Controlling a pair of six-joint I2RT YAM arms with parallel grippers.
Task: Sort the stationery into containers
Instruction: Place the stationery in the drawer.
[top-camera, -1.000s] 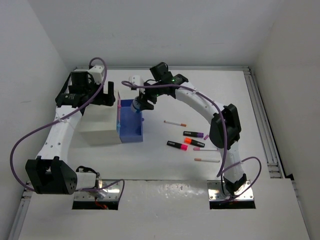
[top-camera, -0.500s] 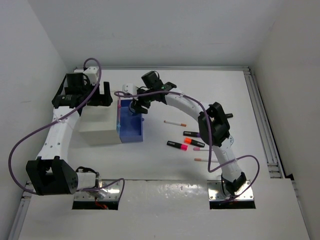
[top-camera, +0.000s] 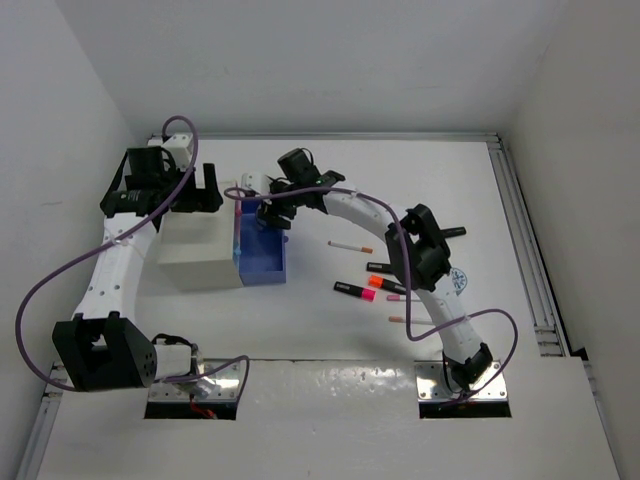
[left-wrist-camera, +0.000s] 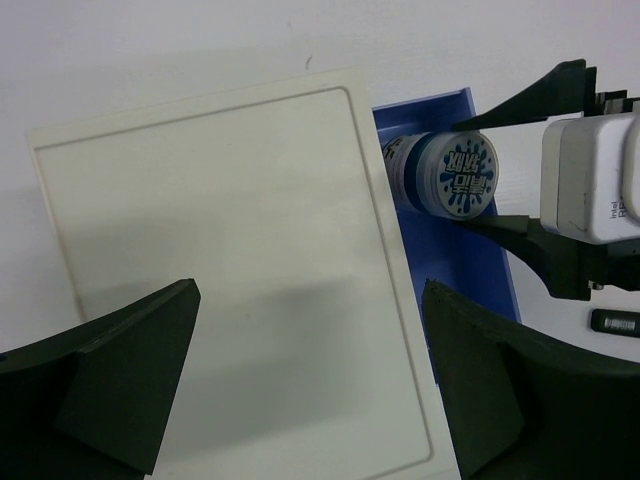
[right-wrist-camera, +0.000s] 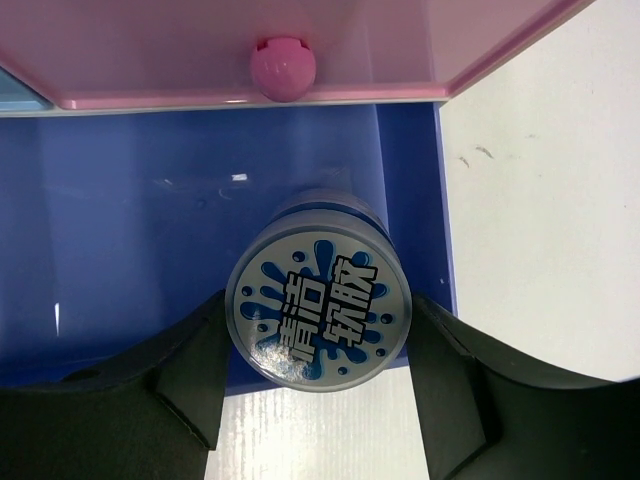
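Note:
My right gripper (top-camera: 272, 212) (right-wrist-camera: 318, 312) is shut on a small round blue piece (right-wrist-camera: 318, 318) with a blue splash label. It holds the piece over the far end of the pulled-out blue drawer (top-camera: 262, 262) (right-wrist-camera: 150, 220). The piece also shows in the left wrist view (left-wrist-camera: 455, 175). A closed pink drawer (right-wrist-camera: 250, 40) with a round knob sits just above the blue one. My left gripper (top-camera: 190, 195) (left-wrist-camera: 310, 290) is open and empty above the white cabinet (top-camera: 200, 255) (left-wrist-camera: 230, 250). Highlighters (top-camera: 353, 291) (top-camera: 387, 285) (top-camera: 388, 268) and thin white pens (top-camera: 350, 246) (top-camera: 412, 320) lie on the table right of the drawer.
The white table is walled at the left, back and right. A metal rail (top-camera: 525, 250) runs along the right edge. The right arm (top-camera: 380, 210) arches over the loose stationery. Purple cables loop beside both arms.
My right gripper has carried the round blue piece leftward, toward the cabinet, over the blue drawer's far end. My left gripper has shifted slightly left and back above the cabinet.

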